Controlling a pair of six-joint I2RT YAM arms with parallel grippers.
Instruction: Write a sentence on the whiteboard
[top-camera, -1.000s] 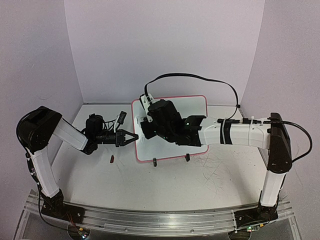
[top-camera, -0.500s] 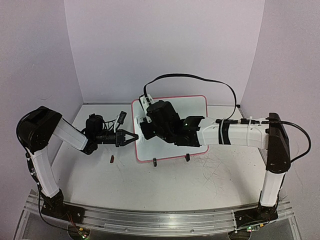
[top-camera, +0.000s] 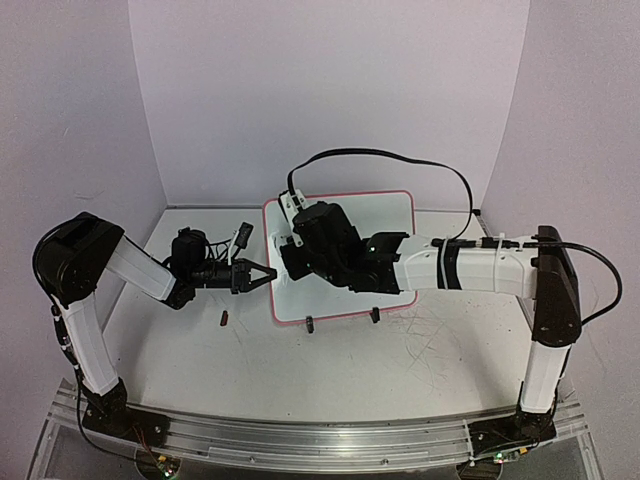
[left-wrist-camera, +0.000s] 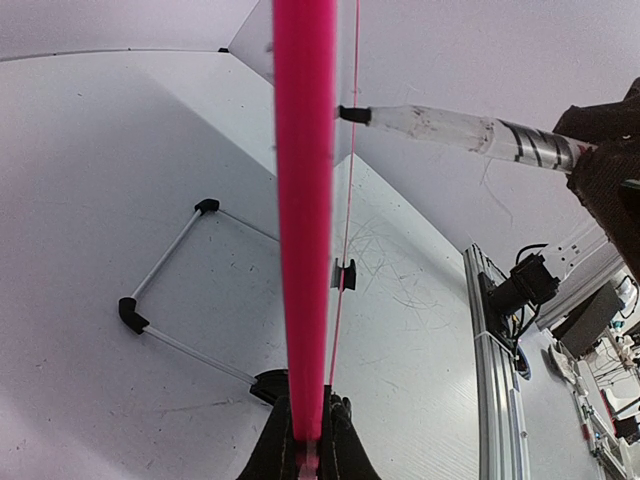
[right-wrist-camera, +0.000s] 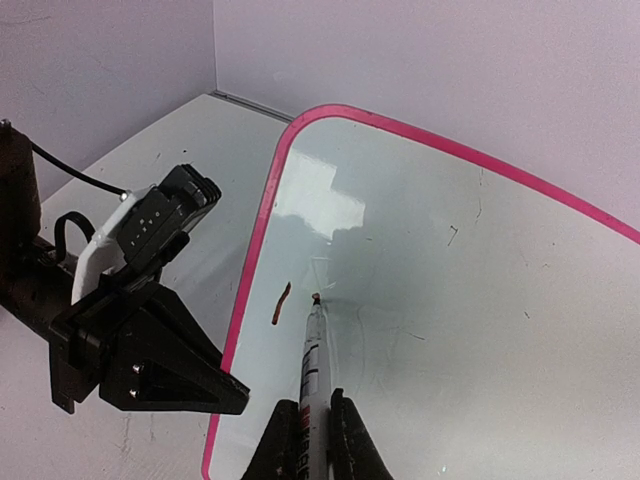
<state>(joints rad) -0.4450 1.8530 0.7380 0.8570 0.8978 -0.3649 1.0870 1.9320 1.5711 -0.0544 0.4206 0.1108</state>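
From above, the whiteboard (top-camera: 395, 215) sits mid-frame on the desk (top-camera: 330, 370), the left end effector (top-camera: 262, 274) pinching its left edge. Left wrist view: jaws clamped on the pink rim (left-wrist-camera: 303, 200). Right wrist view: the right end effector (right-wrist-camera: 312, 435) grips a marker (right-wrist-camera: 313, 350), tip on the board; the sentence (right-wrist-camera: 281, 303) is one short stroke, so barely begun, I'd say.

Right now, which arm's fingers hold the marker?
The right arm's fingers grip the marker, tip at the whiteboard; the left arm's fingers pinch the board's pink rim instead.
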